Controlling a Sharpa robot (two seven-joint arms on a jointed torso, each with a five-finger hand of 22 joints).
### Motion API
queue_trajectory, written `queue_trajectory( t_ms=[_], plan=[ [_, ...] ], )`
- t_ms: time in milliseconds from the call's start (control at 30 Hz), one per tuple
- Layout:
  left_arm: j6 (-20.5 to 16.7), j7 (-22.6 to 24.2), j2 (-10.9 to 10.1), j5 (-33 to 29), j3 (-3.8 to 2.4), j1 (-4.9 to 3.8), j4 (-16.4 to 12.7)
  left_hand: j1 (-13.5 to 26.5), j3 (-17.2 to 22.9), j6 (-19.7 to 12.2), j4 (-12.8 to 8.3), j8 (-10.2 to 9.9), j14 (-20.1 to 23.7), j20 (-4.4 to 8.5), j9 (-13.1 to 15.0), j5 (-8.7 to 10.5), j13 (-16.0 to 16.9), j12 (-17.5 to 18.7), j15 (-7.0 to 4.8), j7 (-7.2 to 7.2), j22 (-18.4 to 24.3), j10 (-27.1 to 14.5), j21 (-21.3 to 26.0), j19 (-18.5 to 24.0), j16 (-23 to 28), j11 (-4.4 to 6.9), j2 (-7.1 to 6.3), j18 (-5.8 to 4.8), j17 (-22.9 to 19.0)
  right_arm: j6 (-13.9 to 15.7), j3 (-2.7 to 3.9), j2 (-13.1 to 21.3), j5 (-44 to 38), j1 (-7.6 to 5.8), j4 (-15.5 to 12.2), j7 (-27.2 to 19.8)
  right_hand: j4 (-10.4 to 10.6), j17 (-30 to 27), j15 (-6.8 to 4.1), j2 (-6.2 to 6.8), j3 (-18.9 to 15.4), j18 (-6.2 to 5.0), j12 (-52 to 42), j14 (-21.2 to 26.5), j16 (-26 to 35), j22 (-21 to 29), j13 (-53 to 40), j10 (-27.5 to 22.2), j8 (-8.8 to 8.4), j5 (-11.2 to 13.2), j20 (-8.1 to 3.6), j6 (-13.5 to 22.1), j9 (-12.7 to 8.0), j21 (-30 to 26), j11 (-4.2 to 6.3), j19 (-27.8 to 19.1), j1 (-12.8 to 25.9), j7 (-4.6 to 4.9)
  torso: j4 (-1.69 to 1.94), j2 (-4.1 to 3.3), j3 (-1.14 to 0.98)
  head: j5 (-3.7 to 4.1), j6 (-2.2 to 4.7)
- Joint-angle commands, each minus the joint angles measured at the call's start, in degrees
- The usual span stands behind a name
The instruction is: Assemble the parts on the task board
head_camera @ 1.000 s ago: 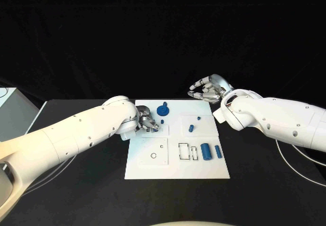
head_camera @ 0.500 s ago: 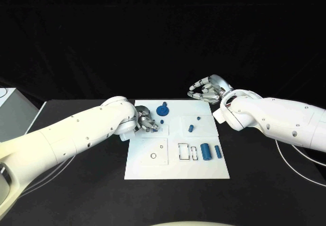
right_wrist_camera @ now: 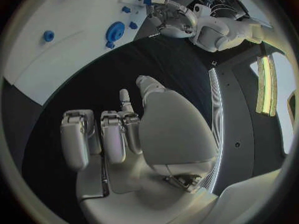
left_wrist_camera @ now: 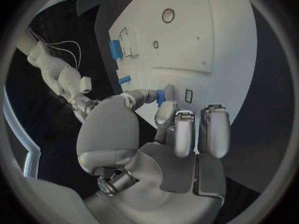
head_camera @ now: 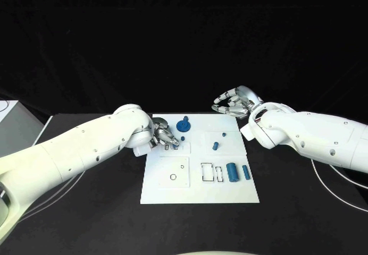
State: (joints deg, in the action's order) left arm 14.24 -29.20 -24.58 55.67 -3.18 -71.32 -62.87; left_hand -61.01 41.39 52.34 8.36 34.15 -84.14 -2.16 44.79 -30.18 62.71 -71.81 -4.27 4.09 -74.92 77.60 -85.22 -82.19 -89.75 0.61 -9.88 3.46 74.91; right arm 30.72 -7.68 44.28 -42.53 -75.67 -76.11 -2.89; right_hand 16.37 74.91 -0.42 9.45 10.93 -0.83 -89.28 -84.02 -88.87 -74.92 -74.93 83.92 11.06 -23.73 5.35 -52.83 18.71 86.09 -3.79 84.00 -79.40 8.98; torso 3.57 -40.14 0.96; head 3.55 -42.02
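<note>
The white task board (head_camera: 199,183) lies mid-table. My left hand (head_camera: 165,135) hovers over its far left part and pinches a small blue piece (left_wrist_camera: 167,93) between thumb and fingertip, close to a small rectangular slot (left_wrist_camera: 189,95). A blue gear-like part (head_camera: 184,125) stands just beyond that hand. Two small blue pieces (head_camera: 215,144) lie on the board's far right part, and two blue cylinders (head_camera: 232,172) lie beside a rectangular slot (head_camera: 208,171). My right hand (head_camera: 236,102) hangs in the air beyond the board's far right corner, fingers loosely bent and holding nothing.
The black table (head_camera: 307,212) surrounds the board on its left, right and near sides. A pale box (head_camera: 14,127) stands at the table's far left edge. My right forearm (head_camera: 307,135) stretches along the board's right side.
My left hand has crept slightly toward the far edge of the board with the small piece. The right hand stays in place.
</note>
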Motion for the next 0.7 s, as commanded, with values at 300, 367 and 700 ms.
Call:
queue_trajectory(
  t_ms=[300, 367, 700],
  plan=[
    [9.95, -0.52, 2.13, -0.96, -0.25, -1.91, 3.44, -1.6, 11.0, 0.46, -10.68, -0.03, -5.86, -0.11, 0.03, -0.28, -0.08, 0.27, 0.4, -0.24, -3.0, -0.37, 0.37, 0.32, -0.25, 0.02, 0.77, -0.56, 15.09, -0.91, 0.02, -0.33, -0.65, 0.03, 0.2, -0.13, -0.04, 11.77, 0.18, 0.26, 0.43, -0.19, -0.17, -5.2, 0.08, -12.41, -14.67, 5.69, -0.28, 0.18, 0.22, 0.33, 0.05, -0.31, -0.28, 4.3, 0.53, -0.02, -0.06, -0.16, 0.0, 0.0, 0.09],
    [11.22, -0.63, 2.68, -0.73, -0.25, -2.17, 4.31, -1.65, 11.07, 0.48, -10.77, -0.09, -5.86, -0.12, 0.02, -0.29, -0.12, 0.3, 0.41, -0.23, -2.97, -0.42, 0.38, 0.35, -0.25, 0.02, 0.75, -0.55, 15.09, -0.92, 0.02, -0.41, -0.65, 0.03, 0.23, -0.12, -0.04, 11.77, 0.18, 0.26, 0.43, -0.19, -0.17, -5.2, 0.08, -12.41, -14.67, 5.69, -0.28, 0.18, 0.22, 0.33, 0.05, -0.31, -0.28, 4.3, 0.53, -0.02, -0.09, -0.17, 0.0, -0.06, 0.09],
    [16.84, -0.91, 6.18, 2.13, -0.19, -3.17, 9.52, -1.75, 11.11, 0.68, -11.06, -0.24, -5.86, -0.19, 0.02, -0.57, 0.41, -0.07, 0.43, -0.22, -3.14, -0.19, 0.31, 0.28, -0.25, 0.0, 0.57, -0.59, 15.09, -0.89, 0.02, -0.96, -0.65, 0.03, 0.48, -0.12, -0.04, 11.77, 0.18, 0.26, 0.43, -0.19, -0.17, -5.2, 0.08, -12.41, -14.67, 5.69, -0.28, 0.18, 0.22, 0.33, 0.05, -0.31, -0.28, 4.3, 0.53, -0.02, -0.05, -0.09, 0.01, -0.05, 0.23]
  ],
)
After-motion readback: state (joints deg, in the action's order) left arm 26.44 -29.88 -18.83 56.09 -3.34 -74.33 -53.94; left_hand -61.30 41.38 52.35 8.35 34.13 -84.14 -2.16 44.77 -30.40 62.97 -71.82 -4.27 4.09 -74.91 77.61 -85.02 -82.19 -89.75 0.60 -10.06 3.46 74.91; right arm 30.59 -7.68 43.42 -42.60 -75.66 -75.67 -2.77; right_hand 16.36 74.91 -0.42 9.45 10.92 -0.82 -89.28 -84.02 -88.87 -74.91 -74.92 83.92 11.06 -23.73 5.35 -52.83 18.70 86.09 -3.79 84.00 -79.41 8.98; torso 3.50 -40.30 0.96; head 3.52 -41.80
